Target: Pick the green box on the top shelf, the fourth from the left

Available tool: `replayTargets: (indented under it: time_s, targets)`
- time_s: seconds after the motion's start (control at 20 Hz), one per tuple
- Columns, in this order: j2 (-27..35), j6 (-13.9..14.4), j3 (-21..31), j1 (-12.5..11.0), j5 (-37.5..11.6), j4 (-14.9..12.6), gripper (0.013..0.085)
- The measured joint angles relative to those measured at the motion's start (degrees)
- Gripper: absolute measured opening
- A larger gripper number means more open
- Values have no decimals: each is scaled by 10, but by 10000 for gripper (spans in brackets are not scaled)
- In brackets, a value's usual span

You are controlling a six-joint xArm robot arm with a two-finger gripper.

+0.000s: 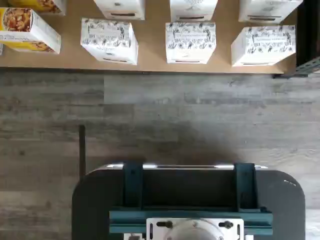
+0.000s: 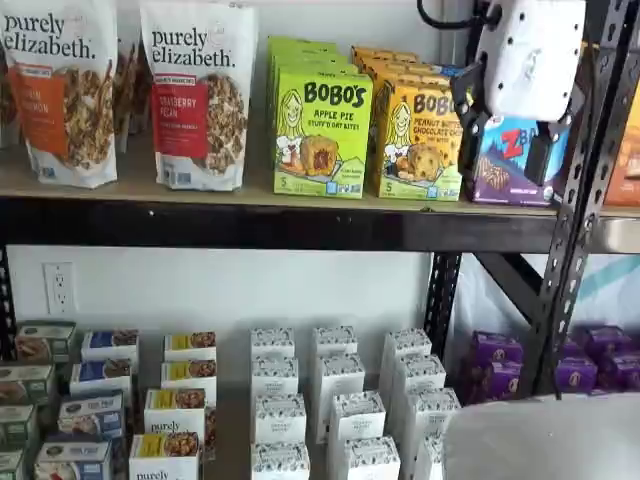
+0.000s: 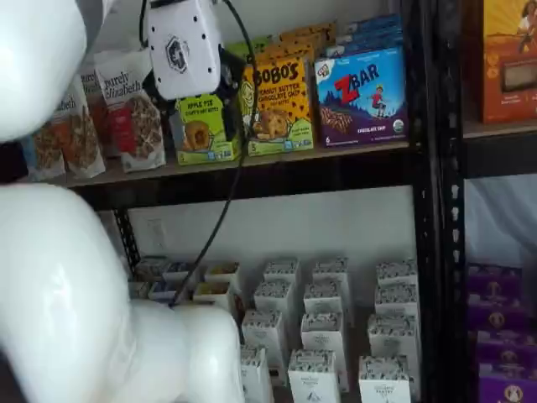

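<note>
On the top shelf (image 2: 250,195) the green box (image 2: 322,132) stands upright beside the yellow-orange Bobo's box (image 2: 420,138), while the gripper (image 2: 505,135) hangs before the ZBar box (image 2: 515,165), its fingers' spread impossible to tell.

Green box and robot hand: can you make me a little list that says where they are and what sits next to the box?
target: the green box, upright on the top shelf
right neighbour: yellow-orange Bobo's box
left neighbour: purely elizabeth bag
further right: ZBar box
gripper: white body in front of the ZBar box, fingers not clear
box held: no
</note>
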Motion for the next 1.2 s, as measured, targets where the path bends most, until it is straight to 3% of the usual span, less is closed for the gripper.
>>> replayTargets:
  time_s: [0.2,0.55,1.2]
  targets:
    - [-22,-18,20,-30,-36,32,850]
    - [-23,-14,22,-25,-43,32,850]
    - [2,34,9,35,-110,8,850]
